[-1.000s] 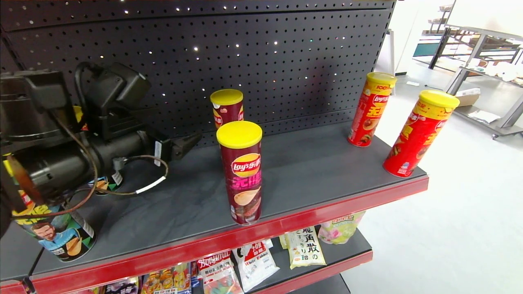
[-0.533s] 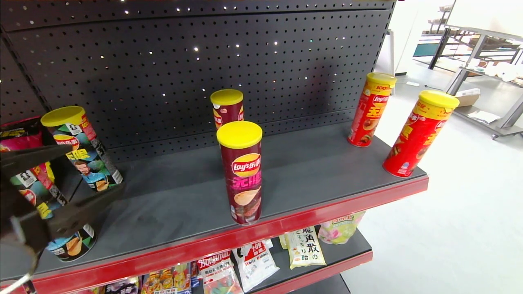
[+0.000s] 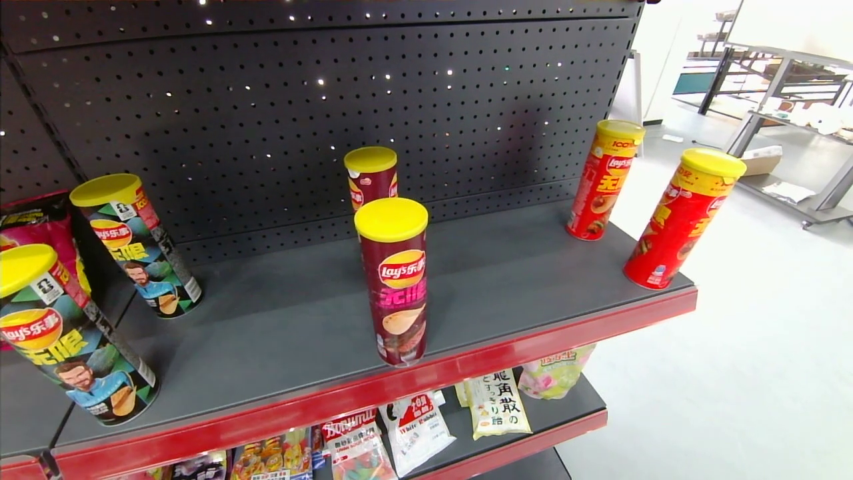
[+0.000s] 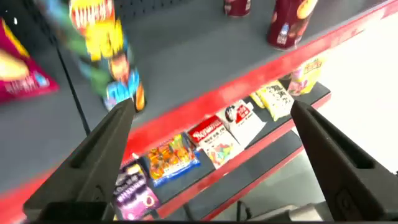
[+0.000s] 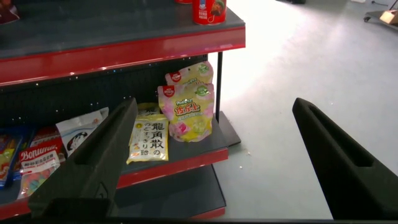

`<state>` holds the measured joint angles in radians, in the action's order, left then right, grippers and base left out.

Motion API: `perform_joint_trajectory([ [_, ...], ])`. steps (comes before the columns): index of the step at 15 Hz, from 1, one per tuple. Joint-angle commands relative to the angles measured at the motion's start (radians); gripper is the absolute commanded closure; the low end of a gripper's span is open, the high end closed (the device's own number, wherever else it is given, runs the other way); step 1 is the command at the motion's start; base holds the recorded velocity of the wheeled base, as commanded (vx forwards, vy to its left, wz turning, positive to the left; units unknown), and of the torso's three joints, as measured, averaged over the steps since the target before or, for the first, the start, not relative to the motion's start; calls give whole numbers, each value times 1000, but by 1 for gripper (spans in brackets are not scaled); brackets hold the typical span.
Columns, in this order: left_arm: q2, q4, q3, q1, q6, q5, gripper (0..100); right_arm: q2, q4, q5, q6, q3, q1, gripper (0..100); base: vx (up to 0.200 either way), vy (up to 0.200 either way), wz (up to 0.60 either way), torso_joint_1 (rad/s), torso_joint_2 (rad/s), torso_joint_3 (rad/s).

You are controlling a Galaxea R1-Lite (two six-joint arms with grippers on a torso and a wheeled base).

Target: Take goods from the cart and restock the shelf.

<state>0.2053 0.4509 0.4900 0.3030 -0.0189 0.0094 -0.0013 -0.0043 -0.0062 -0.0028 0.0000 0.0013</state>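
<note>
Several chip cans with yellow lids stand on the dark shelf [image 3: 300, 313]. Two multicoloured cans are at the left, one at the front edge [image 3: 66, 333] and one farther back [image 3: 133, 247]. Two maroon cans [image 3: 393, 280] [image 3: 370, 177] stand in the middle, and two red cans [image 3: 605, 179] [image 3: 683, 217] at the right. My left gripper [image 4: 211, 168] is open and holds nothing; it hangs in front of the shelf's red edge, near the front multicoloured can [image 4: 106, 50]. My right gripper [image 5: 214, 162] is open and holds nothing; it is low, before the lower shelf, below a red can [image 5: 208, 9].
The pegboard back wall [image 3: 333, 100] rises behind the cans. Snack bags [image 3: 493, 403] fill the lower shelf. A pink bag [image 3: 40, 227] lies at the far left of the upper shelf. Open floor [image 3: 733, 373] lies to the right of the shelf, with metal racks [image 3: 786, 100] beyond.
My left arm has pulled back from the shelf's left side and out of the head view. The front multicoloured can now stands free where the arm was.
</note>
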Motion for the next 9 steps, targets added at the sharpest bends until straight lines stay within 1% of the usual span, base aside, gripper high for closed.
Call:
perform_joint_trajectory([
  [1, -205, 5, -162, 13, 33, 21, 0, 1, 0, 0, 0, 0, 0, 0, 0, 0, 0, 0, 0, 0],
  [2, -205, -44, -206, 13, 76, 18, 0, 1, 0, 0, 0, 0, 0, 0, 0, 0, 0, 0, 0, 0],
  [3, -205, -109, -260, 13, 97, 15, 0, 1, 0, 0, 0, 0, 0, 0, 0, 0, 0, 0, 0, 0],
  [4, -205, -109, -260, 13, 97, 15, 0, 1, 0, 0, 0, 0, 0, 0, 0, 0, 0, 0, 0, 0],
  [5, -205, -336, -406, 15, 94, -2, 0, 1, 0, 0, 0, 0, 0, 0, 0, 0, 0, 0, 0, 0],
  [6, -205, -336, -406, 19, 94, -11, 0, 1, 0, 2, 0, 0, 0, 0, 0, 0, 0, 0, 0, 0],
  [7, -205, -322, -403, 19, 88, -5, 0, 1, 0, 0, 0, 0, 0, 0, 0, 0, 0, 0, 0, 0],
  [8, -205, -317, -403, 15, 19, 58, 0, 1, 0, 0, 0, 0, 0, 0, 0, 0, 0, 0, 0, 0],
  [9, -198, -316, -401, 5, -27, 113, 0, 1, 0, 2, 0, 0, 0, 0, 0, 0, 0, 0, 0, 0],
])
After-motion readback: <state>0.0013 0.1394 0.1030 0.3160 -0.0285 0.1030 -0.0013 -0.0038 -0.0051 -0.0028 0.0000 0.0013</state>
